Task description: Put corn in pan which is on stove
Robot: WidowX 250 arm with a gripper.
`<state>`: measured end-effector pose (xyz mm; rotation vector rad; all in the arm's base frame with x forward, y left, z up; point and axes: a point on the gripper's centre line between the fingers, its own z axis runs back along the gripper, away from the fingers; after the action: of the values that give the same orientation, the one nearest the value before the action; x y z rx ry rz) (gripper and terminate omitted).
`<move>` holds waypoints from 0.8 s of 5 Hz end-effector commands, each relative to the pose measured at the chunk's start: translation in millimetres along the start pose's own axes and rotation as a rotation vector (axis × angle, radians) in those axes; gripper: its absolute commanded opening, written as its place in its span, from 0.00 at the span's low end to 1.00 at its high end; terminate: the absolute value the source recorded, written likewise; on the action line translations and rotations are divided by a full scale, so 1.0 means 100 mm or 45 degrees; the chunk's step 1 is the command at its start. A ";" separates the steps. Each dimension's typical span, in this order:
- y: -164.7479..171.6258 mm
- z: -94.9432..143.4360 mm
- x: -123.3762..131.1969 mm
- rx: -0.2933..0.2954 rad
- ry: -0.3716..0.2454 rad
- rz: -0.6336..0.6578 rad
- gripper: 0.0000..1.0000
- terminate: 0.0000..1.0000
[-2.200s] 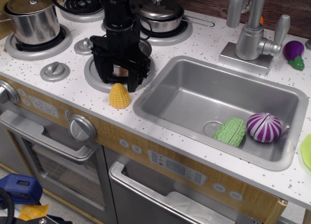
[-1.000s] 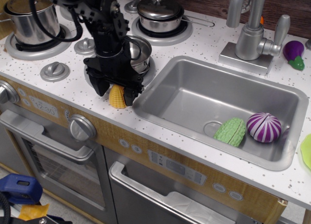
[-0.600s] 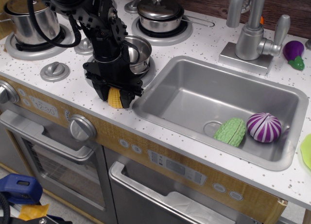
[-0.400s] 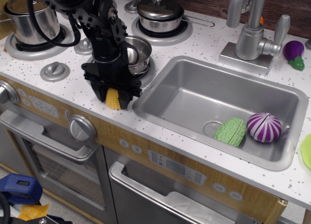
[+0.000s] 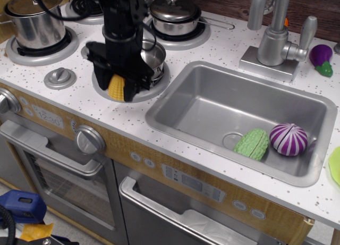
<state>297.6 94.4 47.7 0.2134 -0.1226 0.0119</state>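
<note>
My black gripper (image 5: 117,90) is shut on the yellow ribbed corn (image 5: 116,87) and holds it lifted above the front burner ring of the white speckled stove (image 5: 79,99). The small shiny steel pan (image 5: 153,58) sits on that front burner, just behind and to the right of the gripper, partly hidden by the arm.
A tall steel pot with lid (image 5: 34,19) stands at the back left. A lidded wider pan (image 5: 174,14) is on the back burner. The steel sink (image 5: 212,104) to the right holds a green ribbed vegetable (image 5: 252,144) and a purple onion (image 5: 288,139). A silver knob (image 5: 59,77) lies to the left of the gripper.
The gripper came down over the corn at the counter's front edge, closed on it, and has now lifted it up and back toward the front burner.
</note>
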 end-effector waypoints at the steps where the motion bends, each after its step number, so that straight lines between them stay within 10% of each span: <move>1: 0.20 0.39 0.32 0.082 -0.097 -0.078 0.00 0.00; 3: 0.38 0.47 0.64 0.095 -0.177 -0.279 0.00 0.00; 4: 0.46 0.38 0.67 0.091 -0.227 -0.346 1.00 0.00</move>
<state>357.5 127.2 87.5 0.2638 -0.2437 -0.3235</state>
